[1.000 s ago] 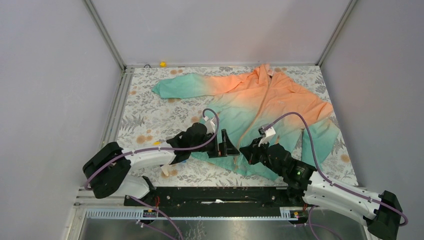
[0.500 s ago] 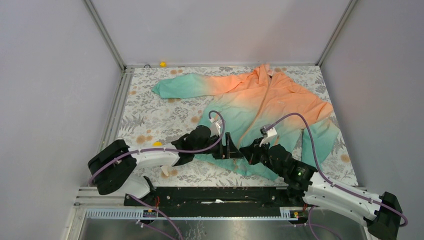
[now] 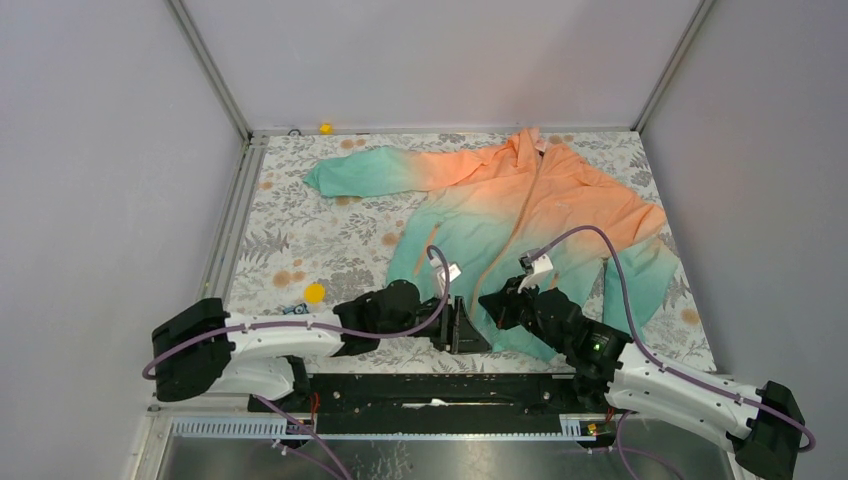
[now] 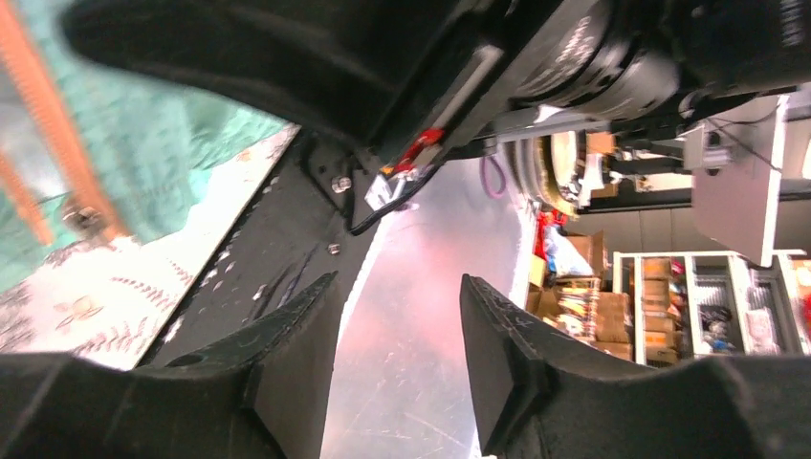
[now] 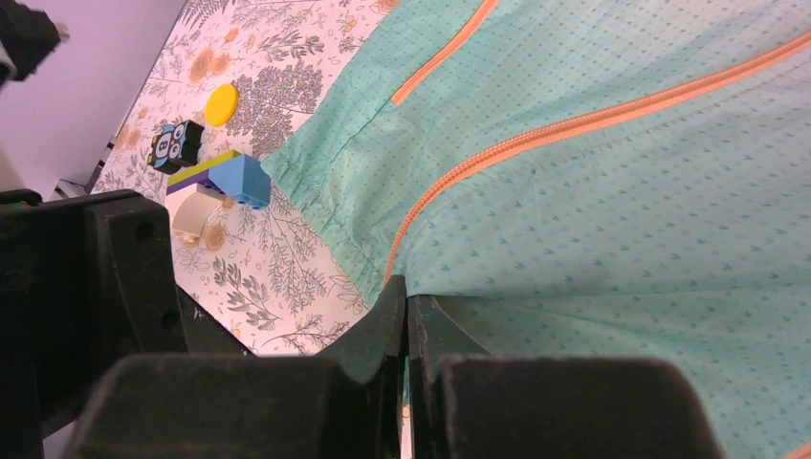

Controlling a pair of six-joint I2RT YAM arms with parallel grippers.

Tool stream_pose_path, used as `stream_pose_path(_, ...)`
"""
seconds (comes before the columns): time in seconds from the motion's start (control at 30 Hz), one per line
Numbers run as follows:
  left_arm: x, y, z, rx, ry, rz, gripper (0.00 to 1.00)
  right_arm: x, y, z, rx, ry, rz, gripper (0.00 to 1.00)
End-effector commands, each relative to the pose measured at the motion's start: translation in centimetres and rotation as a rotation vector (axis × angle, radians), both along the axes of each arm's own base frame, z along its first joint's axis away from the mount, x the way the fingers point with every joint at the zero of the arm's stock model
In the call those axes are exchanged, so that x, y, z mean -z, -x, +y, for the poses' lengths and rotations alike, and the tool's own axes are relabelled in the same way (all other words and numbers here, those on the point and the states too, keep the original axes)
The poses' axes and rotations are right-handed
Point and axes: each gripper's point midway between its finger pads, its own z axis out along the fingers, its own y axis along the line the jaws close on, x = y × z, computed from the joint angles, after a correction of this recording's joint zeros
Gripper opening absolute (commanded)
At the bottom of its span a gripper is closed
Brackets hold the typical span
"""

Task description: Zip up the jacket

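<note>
Jacket (image 3: 520, 205) cloth is thin and softly creased, fading from orange at the far shoulders to teal at the near hem, with a fine dotted weave up close. It lies spread flat on the right half of the table, one sleeve stretched far left. An orange zipper (image 5: 593, 117) of small teeth runs down the front, and a shorter pocket zip (image 5: 445, 53) slants beside it.

The tablecloth (image 3: 300, 235) is white with a grey and ochre floral print. Plain grey walls (image 3: 430, 60) and aluminium posts (image 3: 210, 70) box in the table, and a black rail (image 3: 400, 390) crosses its near edge. A yellow disc (image 3: 315, 292) and a few small toy blocks (image 5: 239, 179) sit near left of the hem.

The left arm lies low along the near edge, reaching right. The left gripper (image 3: 465, 330) is just beside the hem, fingers spread with nothing between them. The right arm reaches diagonally from the near right corner. The right gripper (image 5: 406, 296) has its fingers pressed together, above the jacket near the zipper's lower end.
</note>
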Motion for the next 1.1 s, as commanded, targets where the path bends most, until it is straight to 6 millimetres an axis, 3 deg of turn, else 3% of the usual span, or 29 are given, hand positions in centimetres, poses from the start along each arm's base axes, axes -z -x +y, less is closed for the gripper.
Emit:
stream_pose_path(0.0,-0.5,-1.5,1.7,-0.110,-0.021,-0.058,0.54,-2.5,-1.0,0.2,0.033,-0.042,-0.056,0.00)
stream_pose_path(0.17,-1.8,-5.3,3.9,-0.238,-0.027,-0.067,0.56,-2.3,-0.7,0.0,0.016,-0.035,-0.071,0.00)
stream_pose_path(0.3,-1.3,-7.2,3.6,-0.232,-0.019,-0.044,0.54,-3.0,-0.3,0.2,-0.015,-0.077,-0.103,0.00)
stream_pose_path(0.43,-0.6,-6.9,1.9,-0.135,0.027,-0.052,0.42,-3.3,0.2,0.3,-0.044,-0.092,-0.113,0.00)
stream_pose_path(0.7,0.0,-6.0,0.3,-0.042,0.111,-0.037,0.41,-2.8,0.5,0.1,-0.052,-0.076,-0.102,0.00)
stream_pose_path(0.8,0.2,-5.8,0.1,-0.025,0.126,-0.021,0.31,-2.5,0.4,0.0,-0.043,-0.062,-0.082,0.00)
stream_pose_path(0.97,0.5,-5.9,0.3,-0.037,0.108,-0.025,0.05,-2.4,0.5,-0.3,-0.022,-0.044,-0.035,0.00)
stream_pose_path(1.0,0.8,-6.0,0.4,-0.046,0.089,-0.027,0.05,-1.9,0.6,-0.5,-0.012,-0.029,-0.011,0.02)
stream_pose_path(1.07,1.0,-6.3,0.5,-0.061,0.062,-0.041,0.02,-1.8,0.7,-0.8,0.014,-0.022,0.031,0.16)
